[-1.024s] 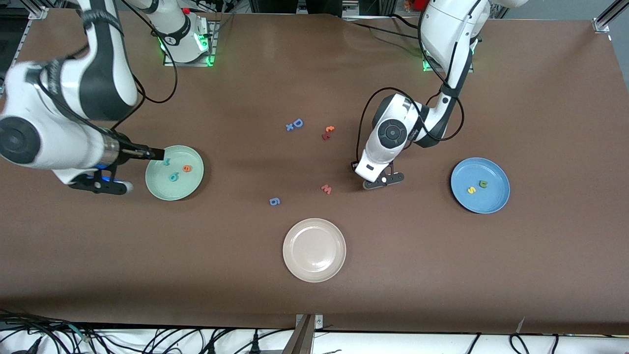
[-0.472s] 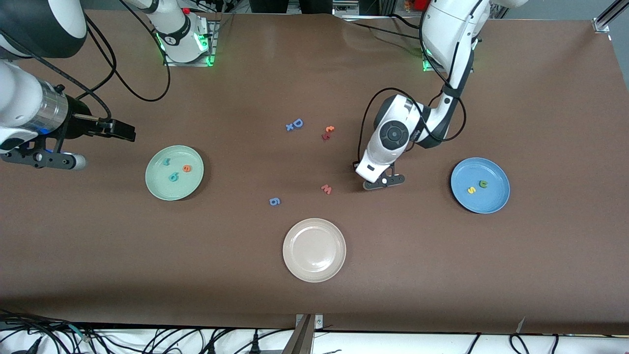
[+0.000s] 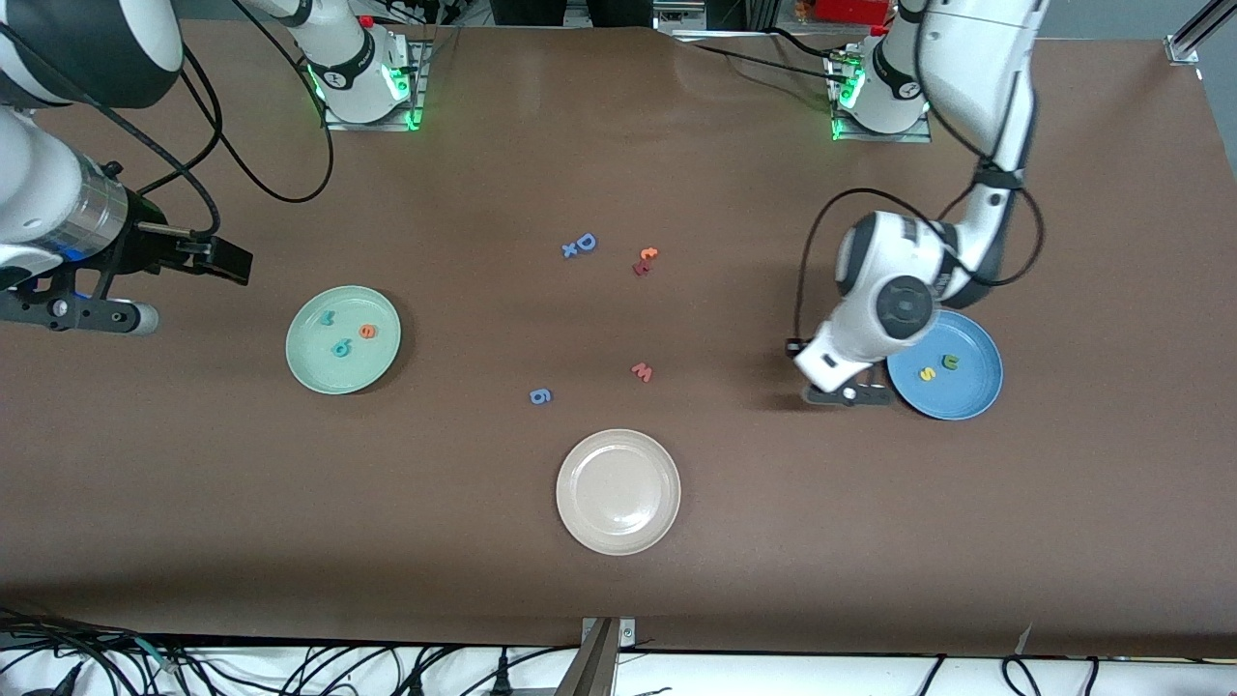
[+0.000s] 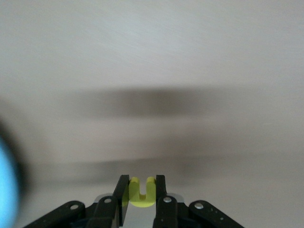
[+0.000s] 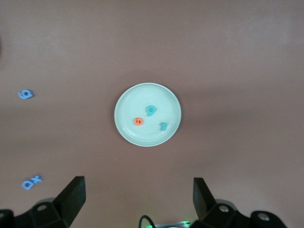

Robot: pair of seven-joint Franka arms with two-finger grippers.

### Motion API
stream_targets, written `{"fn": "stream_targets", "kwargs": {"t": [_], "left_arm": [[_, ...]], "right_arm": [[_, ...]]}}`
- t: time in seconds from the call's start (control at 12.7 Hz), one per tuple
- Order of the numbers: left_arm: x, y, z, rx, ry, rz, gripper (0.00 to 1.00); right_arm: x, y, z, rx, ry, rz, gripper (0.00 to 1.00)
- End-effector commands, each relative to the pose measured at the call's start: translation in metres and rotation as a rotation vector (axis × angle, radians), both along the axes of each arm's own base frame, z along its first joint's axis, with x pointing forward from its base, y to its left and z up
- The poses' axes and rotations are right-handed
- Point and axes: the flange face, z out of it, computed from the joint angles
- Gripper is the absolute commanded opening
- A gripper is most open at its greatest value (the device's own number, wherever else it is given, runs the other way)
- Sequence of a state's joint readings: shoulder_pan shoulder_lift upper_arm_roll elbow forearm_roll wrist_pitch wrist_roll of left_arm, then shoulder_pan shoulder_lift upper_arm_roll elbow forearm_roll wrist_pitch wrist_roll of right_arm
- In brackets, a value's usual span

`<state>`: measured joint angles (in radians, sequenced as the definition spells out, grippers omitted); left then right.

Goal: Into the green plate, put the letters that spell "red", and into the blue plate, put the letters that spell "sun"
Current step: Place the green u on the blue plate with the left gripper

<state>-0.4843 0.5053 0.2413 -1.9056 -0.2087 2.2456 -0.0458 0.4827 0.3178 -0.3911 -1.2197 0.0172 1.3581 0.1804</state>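
Note:
The green plate holds a teal "r", an orange "e" and a teal "d". The blue plate holds a yellow "s" and an olive "u". My left gripper hangs over the table at the blue plate's rim, shut on the yellow "n". A blurred sliver of the blue plate shows in the left wrist view. My right gripper hovers open and empty beside the green plate.
A beige plate lies nearest the front camera. Loose letters lie mid-table: a blue "D" with a small "x", an orange "t" with a red piece, a pinkish "w" and a blue "g".
The left arm carried the yellow "n" from beside the "w" over to the blue plate's rim. The right gripper drew away from the green plate and rose.

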Motion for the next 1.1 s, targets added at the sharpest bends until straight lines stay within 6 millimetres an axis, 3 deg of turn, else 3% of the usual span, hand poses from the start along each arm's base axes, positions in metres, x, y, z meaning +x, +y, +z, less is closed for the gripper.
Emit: {"fn": "stream_targets", "kwargs": {"t": [0.0,0.08,0.31,0.47,0.63,0.71,0.79,0.87,1.02], "left_arm": [[0.007,0.063,0.014,-0.034,0.006,-0.155,0.09],[0.010,0.089,0.014,-0.034,0.004,-0.203,0.09],[0.010,0.139,0.012,-0.044,0.011,-0.303,0.10],[0.006,0.155,0.001,-0.055,0.031,-0.354,0.12],[0.001,0.165,-0.014,-0.059,0.059,-0.379,0.14],[-0.003,0.167,-0.020,-0.060,0.072,-0.376,0.26],[-0.003,0.167,-0.020,-0.060,0.072,-0.376,0.78],[-0.002,0.166,-0.016,-0.061,0.066,-0.375,1.00],[0.005,0.165,0.003,-0.060,0.029,-0.367,1.00]], "right_arm": [[-0.011,-0.007,0.004,-0.016,0.013,0.023,1.00],[-0.018,-0.011,0.006,0.003,0.000,0.022,1.00],[-0.046,-0.039,-0.002,0.064,-0.087,0.011,1.00],[-0.069,-0.056,-0.010,0.089,-0.212,-0.003,1.00],[-0.070,-0.075,-0.013,0.086,-0.229,-0.022,1.00],[-0.069,-0.084,-0.012,0.082,-0.217,-0.037,1.00],[-0.074,-0.084,-0.004,0.086,-0.171,-0.018,1.00],[-0.077,-0.082,0.008,0.081,-0.138,-0.005,1.00],[-0.074,-0.086,0.003,0.084,-0.112,-0.012,1.00]]}}
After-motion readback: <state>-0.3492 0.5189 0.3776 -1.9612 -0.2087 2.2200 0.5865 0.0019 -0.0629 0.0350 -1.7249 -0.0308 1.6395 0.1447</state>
